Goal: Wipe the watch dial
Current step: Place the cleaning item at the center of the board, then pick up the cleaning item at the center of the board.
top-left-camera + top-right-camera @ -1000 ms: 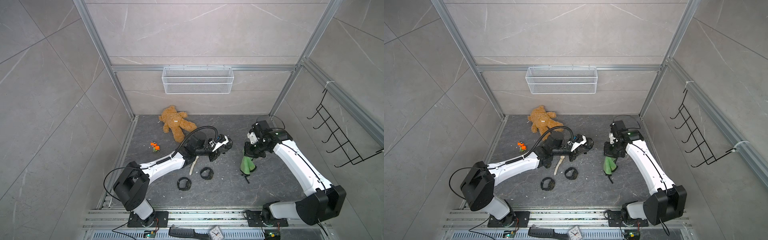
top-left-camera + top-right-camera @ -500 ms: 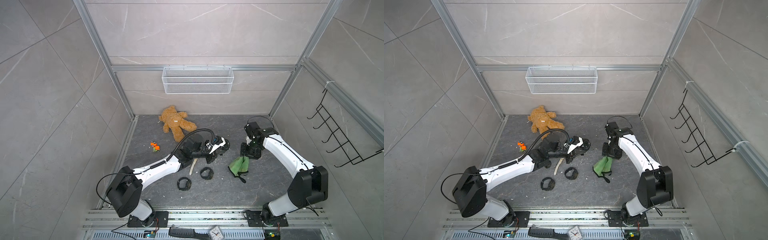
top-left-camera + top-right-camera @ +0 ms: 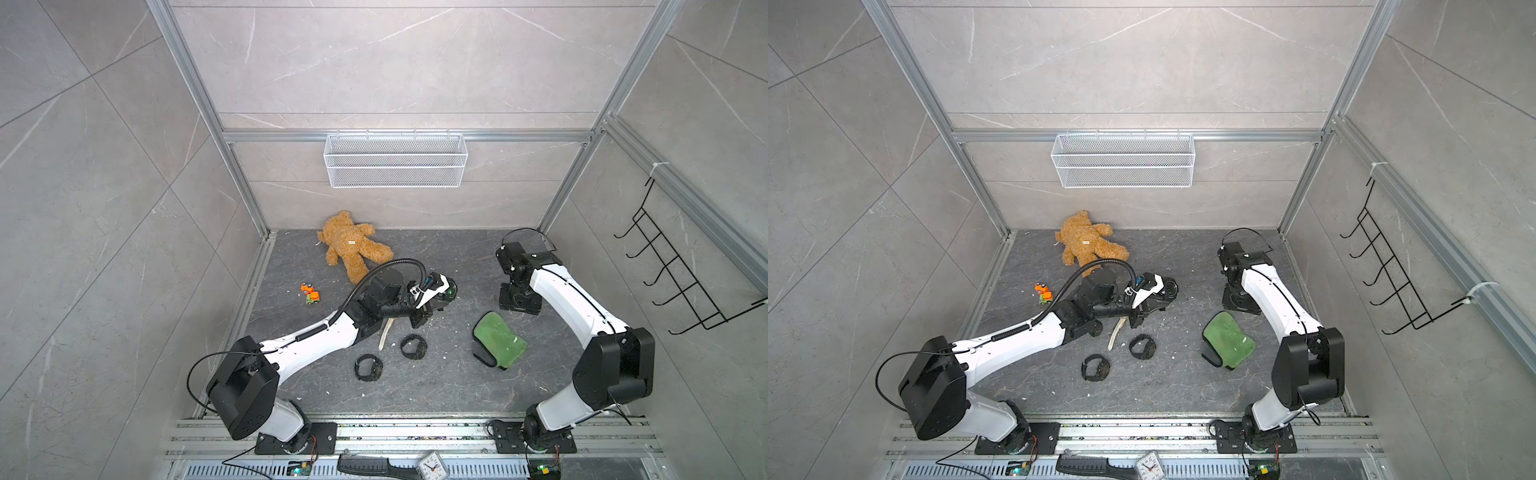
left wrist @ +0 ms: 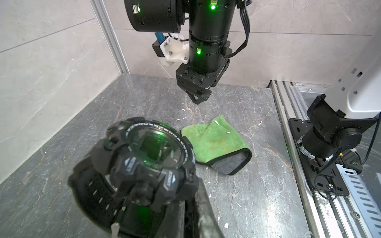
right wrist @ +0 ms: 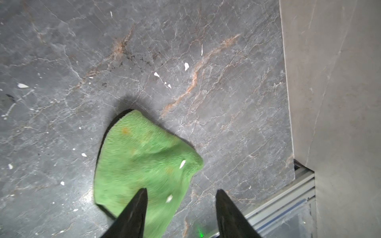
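My left gripper [image 4: 185, 216] is shut on the strap of a black digital watch [image 4: 144, 156], held above the floor near the middle [image 3: 446, 290] [image 3: 1169, 286]. Its round dial [image 4: 154, 147] faces the left wrist camera and glows with green reflections. A folded green cloth [image 3: 496, 340] [image 3: 1227, 345] [image 4: 214, 140] [image 5: 142, 164] lies flat on the dark stone floor to the right of the watch. My right gripper [image 5: 181, 190] [image 4: 199, 99] hangs open just beyond the cloth's far edge [image 3: 519, 303], holding nothing.
Two more black watches [image 3: 368, 368] [image 3: 413, 346] and a cream strip [image 3: 385, 332] lie under my left arm. A teddy bear [image 3: 351, 247] and toy cars [image 3: 310, 293] sit at the back left. A comb [image 3: 374, 463] and a clock [image 3: 432, 463] rest on the front rail.
My right gripper has opened and let go of the green cloth, which now lies on the floor. The right arm drew back toward the far right. The left arm still holds the watch.
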Motion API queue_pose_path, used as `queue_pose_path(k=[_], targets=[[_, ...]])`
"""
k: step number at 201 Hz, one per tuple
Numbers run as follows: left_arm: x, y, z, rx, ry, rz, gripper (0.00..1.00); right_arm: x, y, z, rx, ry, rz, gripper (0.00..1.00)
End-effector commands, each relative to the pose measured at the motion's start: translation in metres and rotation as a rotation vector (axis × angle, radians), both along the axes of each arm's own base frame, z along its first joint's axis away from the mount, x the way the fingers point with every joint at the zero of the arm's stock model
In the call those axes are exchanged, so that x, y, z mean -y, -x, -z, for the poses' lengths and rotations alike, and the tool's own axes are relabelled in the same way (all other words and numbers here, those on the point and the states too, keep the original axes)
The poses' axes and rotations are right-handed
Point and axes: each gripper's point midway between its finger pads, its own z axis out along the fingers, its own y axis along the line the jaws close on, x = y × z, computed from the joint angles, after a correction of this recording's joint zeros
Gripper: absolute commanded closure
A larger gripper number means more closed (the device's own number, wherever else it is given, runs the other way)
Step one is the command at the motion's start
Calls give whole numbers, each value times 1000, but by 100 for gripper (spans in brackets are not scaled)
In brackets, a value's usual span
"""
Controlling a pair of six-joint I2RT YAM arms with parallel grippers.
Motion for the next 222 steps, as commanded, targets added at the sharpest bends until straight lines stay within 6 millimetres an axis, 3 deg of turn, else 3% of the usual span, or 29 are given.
queue_pose_path(k=[1,46,86,164,187,199,222], targets=[[-6,4,-26,39,57,-12,100,-20,10,-2,5,-112,-22,44],[-13,7,-21,30,47,-33,100,-67,42,20,-93,-273,-151,41],[-17,8,-16,18,41,-50,100,-98,48,43,-150,-361,-200,40],[-28,10,-9,-2,37,-93,100,-112,40,95,-249,-352,-197,40],[-30,9,-7,0,31,-103,100,-108,37,108,-271,-318,-183,42],[-31,9,-7,4,28,-107,100,-102,35,112,-272,-284,-169,48],[-29,7,-7,6,20,-105,100,-88,27,99,-228,-215,-162,85]])
